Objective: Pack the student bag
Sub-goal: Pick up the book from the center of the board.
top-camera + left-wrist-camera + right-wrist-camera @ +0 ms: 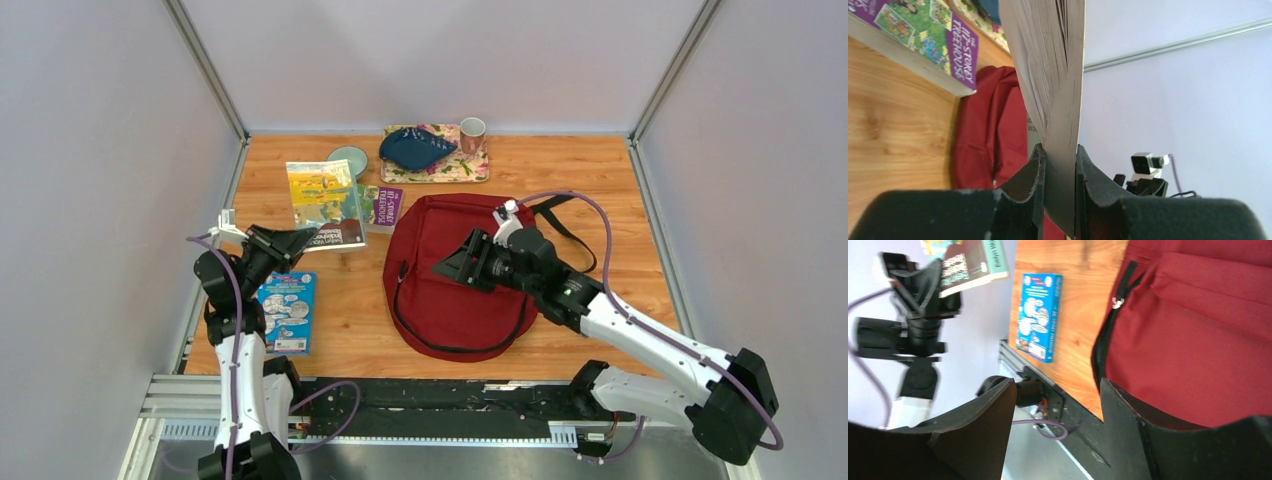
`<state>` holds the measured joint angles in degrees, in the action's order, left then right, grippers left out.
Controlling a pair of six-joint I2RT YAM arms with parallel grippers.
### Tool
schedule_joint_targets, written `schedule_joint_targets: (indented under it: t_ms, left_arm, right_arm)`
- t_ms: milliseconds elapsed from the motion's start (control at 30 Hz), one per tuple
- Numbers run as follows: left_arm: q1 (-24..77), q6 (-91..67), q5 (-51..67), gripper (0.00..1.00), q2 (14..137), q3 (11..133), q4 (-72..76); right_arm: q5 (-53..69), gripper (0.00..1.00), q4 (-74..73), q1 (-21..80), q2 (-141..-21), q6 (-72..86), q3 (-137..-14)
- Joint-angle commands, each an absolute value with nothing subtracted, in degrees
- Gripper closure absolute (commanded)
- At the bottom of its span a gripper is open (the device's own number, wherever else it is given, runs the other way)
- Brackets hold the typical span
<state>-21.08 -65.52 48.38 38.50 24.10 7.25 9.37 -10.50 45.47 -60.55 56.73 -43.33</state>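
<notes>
The left claw point(1059, 155) is gripping a yellow book point(1053, 60), its two fingers pinching the lower edge with the pages fanning upward between them. The book is being held clear of the bench point(600, 170). The writing on its dark lower cover is too small to read.

The right claw point(1057, 385) is standing open with nothing between its fingers. It is hovering over the middle of the bag point(1208, 340), well above the red fabric. The one bag is lying flat on the bench, right of centre, with its black zip running along the edge facing the left arm and its black straps trailing out at the far right. The left claw is sitting well apart from it, off to its left.

Three books are showing in all. Besides the held one, a purple book point(923, 35) is lying just left of the bag's far corner, its cover reading "117-STOREY TREEHOUSE". A blue book point(1038, 315) is lying flat near the left arm, its cover print too fine to read.

At the far edge one flowered tray point(470, 170) is carrying one dark blue pouch point(415, 148) and one cup point(472, 133). One pale green bowl point(350, 155) is sitting just left of the tray.
</notes>
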Motion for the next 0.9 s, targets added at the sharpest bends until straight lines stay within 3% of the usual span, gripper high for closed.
schedule_joint_targets:
  t_ms: [0, 300, 633, 867]
  left_arm:
    - [-17.6, -80.1, 45.7, 1.00, 36.6, 20.1, 31.1]
    - [6.1, -78.7, 30.2, 1.00, 42.4, 22.1, 38.2]
    - [10.2, -83.6, 31.3, 1.00, 46.5, 21.7, 45.8]
    - [12.1, -85.7, 34.8, 1.00, 48.4, 22.4, 48.9]
  right_arm:
    - [10.0, 0.32, 3.4, 45.9, -57.3, 66.2, -38.8]
    - [5.6, 0.30, 9.9, 50.5, -62.5, 67.4, -40.3]
    - [1.2, 0.29, 8.3, 49.8, -63.1, 61.9, -43.3]
    - [8.2, 0.29, 12.2, 44.6, -68.3, 60.0, -46.7]
